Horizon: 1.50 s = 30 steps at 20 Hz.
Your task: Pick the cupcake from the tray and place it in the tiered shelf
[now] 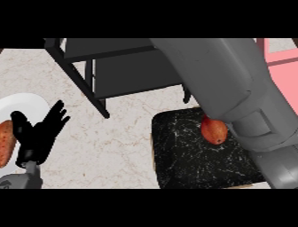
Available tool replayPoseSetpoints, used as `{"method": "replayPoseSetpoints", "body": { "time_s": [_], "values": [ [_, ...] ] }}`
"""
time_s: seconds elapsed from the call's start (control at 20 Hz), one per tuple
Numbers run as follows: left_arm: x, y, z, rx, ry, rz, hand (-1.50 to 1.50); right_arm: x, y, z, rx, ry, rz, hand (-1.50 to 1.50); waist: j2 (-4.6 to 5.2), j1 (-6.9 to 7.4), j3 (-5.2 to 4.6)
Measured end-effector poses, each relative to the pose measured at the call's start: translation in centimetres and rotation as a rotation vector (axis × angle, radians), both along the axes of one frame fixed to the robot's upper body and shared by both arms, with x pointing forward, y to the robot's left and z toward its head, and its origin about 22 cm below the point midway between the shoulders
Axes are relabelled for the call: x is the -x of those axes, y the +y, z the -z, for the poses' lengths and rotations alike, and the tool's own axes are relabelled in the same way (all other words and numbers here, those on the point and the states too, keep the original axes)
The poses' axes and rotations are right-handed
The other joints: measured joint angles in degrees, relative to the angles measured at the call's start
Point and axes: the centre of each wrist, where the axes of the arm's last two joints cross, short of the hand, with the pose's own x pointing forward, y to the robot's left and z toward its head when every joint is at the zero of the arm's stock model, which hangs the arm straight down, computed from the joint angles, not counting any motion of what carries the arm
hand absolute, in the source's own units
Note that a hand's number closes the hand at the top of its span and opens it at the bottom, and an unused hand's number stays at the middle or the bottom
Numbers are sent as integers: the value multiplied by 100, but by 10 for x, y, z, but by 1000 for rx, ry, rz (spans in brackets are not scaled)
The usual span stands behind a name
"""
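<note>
"Black marbled tray: contents?"

"One reddish-orange fruit, partly under the right forearm. No cupcake visible, on the tray or on the tiered shelf."

"Hands?"

"The right hand is out of sight beyond the forearm, towards the shelf, so its grasp cannot be told. The left hand rests with fingers spread, by the white plate."

"Risks?"

"In my judgement, the forearm could sweep the fruit off the tray or strike the shelf frame."

Pale marbled counter — dark wood at the far corners, pink block right.
</note>
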Motion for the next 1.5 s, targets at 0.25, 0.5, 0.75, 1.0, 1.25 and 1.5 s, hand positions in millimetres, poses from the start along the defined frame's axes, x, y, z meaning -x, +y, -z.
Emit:
{"method": "replayPoseSetpoints", "body": {
  "time_s": [0.25,0.5,0.75,1.0,1.25,1.5],
  "values": [
    [-1,0,1,-4,9,-6,0,-2,3,-3,31,6,12,150,-8,-11,8],
    [-1,0,2,-6,3,-8,0,-5,-3,-3,-163,16,63,-150,-5,-15,12],
    [0,-2,1,-6,-1,-4,0,-7,-12,-12,-355,24,62,-150,-2,-3,8],
    [-1,3,-1,-4,5,-4,0,-7,-23,-24,-549,31,52,-150,-2,-9,6],
    [1,6,1,-2,6,-5,0,-9,-45,-38,-691,-17,111,-150,-17,-48,5],
    [4,5,1,4,10,-17,0,-14,-81,-47,-745,-93,252,-150,-31,-92,3]
  ]
}}
